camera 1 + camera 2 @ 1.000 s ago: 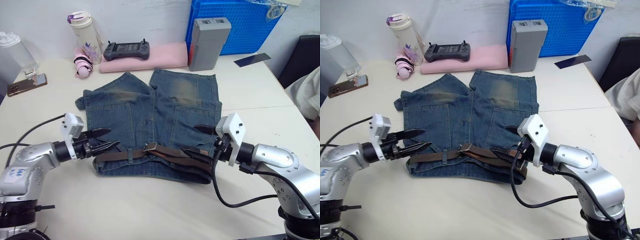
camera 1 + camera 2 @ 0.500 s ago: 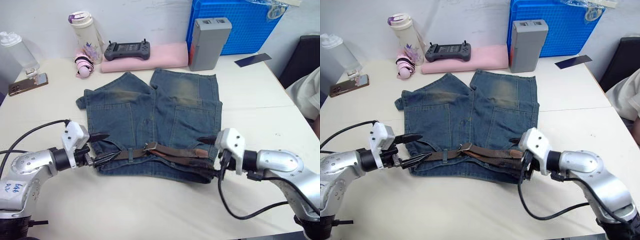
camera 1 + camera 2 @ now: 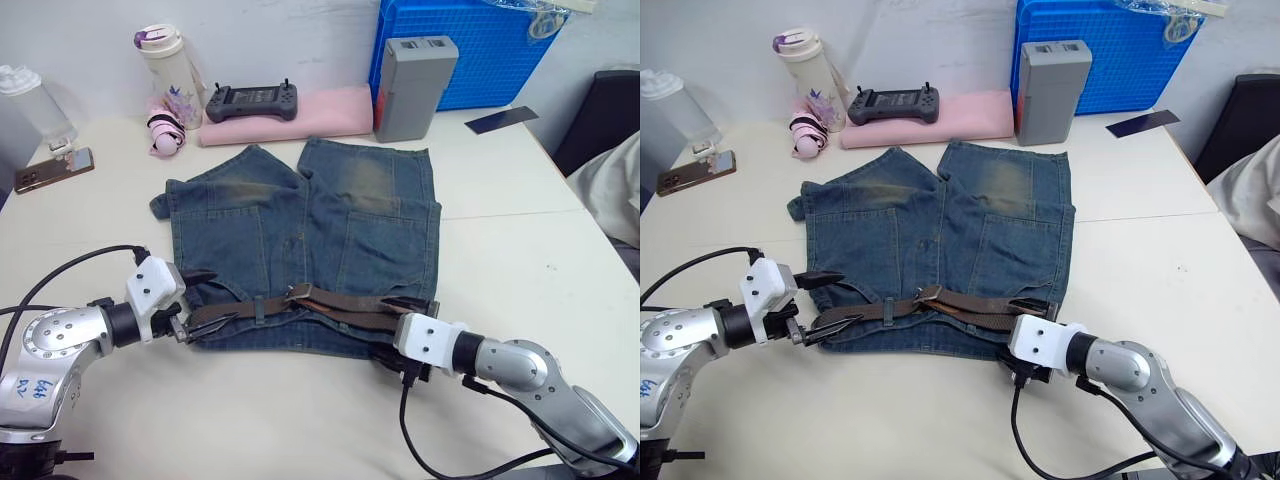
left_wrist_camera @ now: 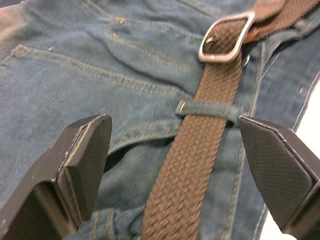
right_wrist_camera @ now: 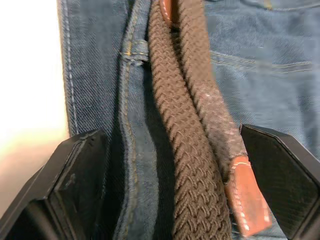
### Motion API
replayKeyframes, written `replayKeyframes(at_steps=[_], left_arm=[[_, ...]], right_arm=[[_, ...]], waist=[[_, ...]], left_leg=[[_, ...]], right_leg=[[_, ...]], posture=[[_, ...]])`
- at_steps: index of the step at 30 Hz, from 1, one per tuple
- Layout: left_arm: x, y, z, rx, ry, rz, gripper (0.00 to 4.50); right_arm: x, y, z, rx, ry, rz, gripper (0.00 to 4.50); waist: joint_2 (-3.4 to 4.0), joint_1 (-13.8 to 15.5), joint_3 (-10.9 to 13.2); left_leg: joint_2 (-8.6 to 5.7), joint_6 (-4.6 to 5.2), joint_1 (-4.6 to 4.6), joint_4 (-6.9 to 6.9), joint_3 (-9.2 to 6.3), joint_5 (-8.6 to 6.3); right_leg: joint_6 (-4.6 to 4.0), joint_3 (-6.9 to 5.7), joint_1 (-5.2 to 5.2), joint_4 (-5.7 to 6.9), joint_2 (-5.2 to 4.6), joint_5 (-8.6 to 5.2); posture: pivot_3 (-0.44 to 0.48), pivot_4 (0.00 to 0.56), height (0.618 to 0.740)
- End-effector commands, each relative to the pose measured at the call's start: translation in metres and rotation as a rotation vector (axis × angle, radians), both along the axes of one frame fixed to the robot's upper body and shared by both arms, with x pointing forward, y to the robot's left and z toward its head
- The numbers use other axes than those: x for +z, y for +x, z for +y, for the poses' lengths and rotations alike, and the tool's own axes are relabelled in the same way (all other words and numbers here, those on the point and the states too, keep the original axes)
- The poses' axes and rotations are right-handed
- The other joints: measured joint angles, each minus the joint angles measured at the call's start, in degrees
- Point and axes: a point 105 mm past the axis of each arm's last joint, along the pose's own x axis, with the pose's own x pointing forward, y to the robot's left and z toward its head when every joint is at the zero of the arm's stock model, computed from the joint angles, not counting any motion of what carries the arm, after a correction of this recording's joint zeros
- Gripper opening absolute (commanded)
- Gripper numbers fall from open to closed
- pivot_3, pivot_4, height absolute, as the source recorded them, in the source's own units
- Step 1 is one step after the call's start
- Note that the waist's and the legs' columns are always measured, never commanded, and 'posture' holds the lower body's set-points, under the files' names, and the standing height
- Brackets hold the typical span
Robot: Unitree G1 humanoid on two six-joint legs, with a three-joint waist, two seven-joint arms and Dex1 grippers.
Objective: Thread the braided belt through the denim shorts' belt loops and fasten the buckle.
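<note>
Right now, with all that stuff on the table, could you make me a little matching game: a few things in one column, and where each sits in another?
Things:
1. braided belt
2. blue crate
3. phone
4. game controller

Places:
A. on the pink cushion
B. far left edge of the table
C. along the waistband of the denim shorts
D. far right, behind the grey box

Pairs: 1-C, 2-D, 3-B, 4-A

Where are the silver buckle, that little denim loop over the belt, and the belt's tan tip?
buckle (image 4: 226,37): left wrist view, on its metal frame.
belt loop (image 4: 209,110): left wrist view, mid-strip, across the braid.
belt's tan tip (image 5: 245,197): right wrist view, on the leather end.
</note>
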Motion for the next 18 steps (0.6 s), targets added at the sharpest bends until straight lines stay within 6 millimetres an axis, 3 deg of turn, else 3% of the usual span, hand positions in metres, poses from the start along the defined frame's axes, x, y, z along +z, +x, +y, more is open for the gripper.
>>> replayKeyframes(at_steps=[1,2,7,11,12,18], left_arm=[[0.003,-0.002,0.005,0.014,0.015,-0.056,4.37],[0.002,-0.002,0.005,0.017,0.013,-0.061,4.37],[0.002,-0.003,0.006,0.027,0.053,-0.126,4.5],[0.012,-0.004,0.01,0.033,0.073,-0.221,4.5],[0.013,-0.004,0.012,0.034,0.075,-0.235,4.5],[0.003,-0.02,0.023,-0.007,0.112,-0.195,4.5]], right_arm=[[0.004,0.002,-0.003,-0.048,-0.007,-0.115,4.5],[0.003,0.002,-0.002,-0.06,0.003,-0.121,4.5],[-0.011,-0.004,-0.001,-0.102,0.009,-0.065,2.16],[-0.017,-0.009,0.002,-0.107,0.012,-0.031,0.26],[-0.018,-0.009,0.003,-0.108,0.012,-0.023,0.06],[-0.018,-0.008,0.008,-0.098,0.011,-0.017,0.06]], waist=[[-0.01,0.0,0.0],[-0.02,0.0,0.0],[-0.04,0.0,0.0],[-0.06,0.0,0.0],[-0.08,0.0,0.0],[-0.12,-0.1,-0.1]], left_leg=[[0.0,0.0,0.01,-0.01,0.0,0.0],[0.01,0.0,0.01,-0.01,0.0,0.0],[0.0,-0.03,0.03,0.05,0.01,0.03],[0.0,-0.05,0.03,0.08,-0.01,0.03],[0.0,-0.05,0.03,0.09,-0.01,0.03],[0.02,-0.04,0.07,0.05,0.01,0.03]], right_leg=[[0.0,0.0,0.0,0.01,0.0,0.0],[0.0,0.0,0.0,0.01,0.0,0.0],[-0.03,0.03,0.01,0.1,0.0,0.02],[-0.05,0.01,0.02,0.12,0.01,0.04],[-0.05,0.01,0.02,0.12,0.01,0.04],[-0.06,0.03,0.02,0.11,0.04,0.04]], posture=[[0.0,0.15,0.718],[0.0,0.15,0.718],[0.0,0.15,0.718],[0.0,0.15,0.718],[0.0,0.15,0.718],[0.0,0.15,0.718]])
